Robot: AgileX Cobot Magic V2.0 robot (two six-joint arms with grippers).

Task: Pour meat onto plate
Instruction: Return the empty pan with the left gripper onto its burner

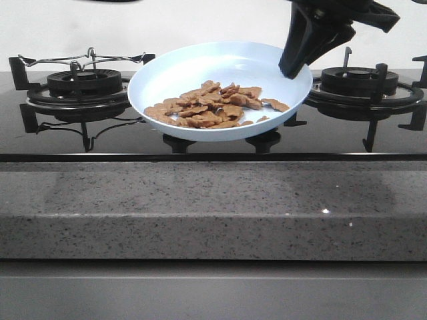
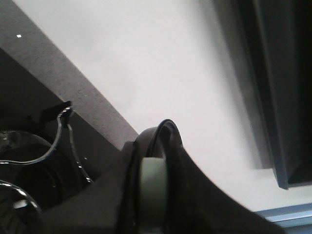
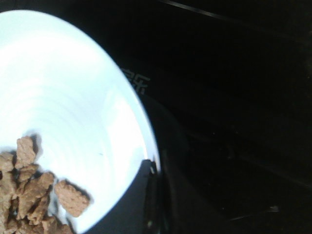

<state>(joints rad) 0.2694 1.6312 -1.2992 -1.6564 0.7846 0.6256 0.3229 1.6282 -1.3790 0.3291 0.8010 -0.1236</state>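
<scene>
A: Starting at the left, we see the left gas burner [image 1: 83, 83] with its wire pan support, nothing on it. Our left gripper [image 2: 156, 195] shows only in its own wrist view, where a dark finger sits against a pale wall; those fingers are nearly closed.

B: Agreed. Next comes the plate [image 1: 173, 77], pale blue, tilted toward us between the two burners, above the glossy black hob [image 1: 213, 143].

A: The meat [image 1: 213, 107] lies heaped on the plate's lower near side, away from our fingers.

B: Our right gripper [image 1: 298, 63] comes down from above and grasps the plate's far right rim. The right wrist view shows a finger [image 3: 129, 204] lapping over that rim, the nearest meat piece just beside it.

A: Right of those fingers stands the right burner [image 1: 360, 83]. The speckled stone counter [image 1: 213, 207] runs along the front.
</scene>
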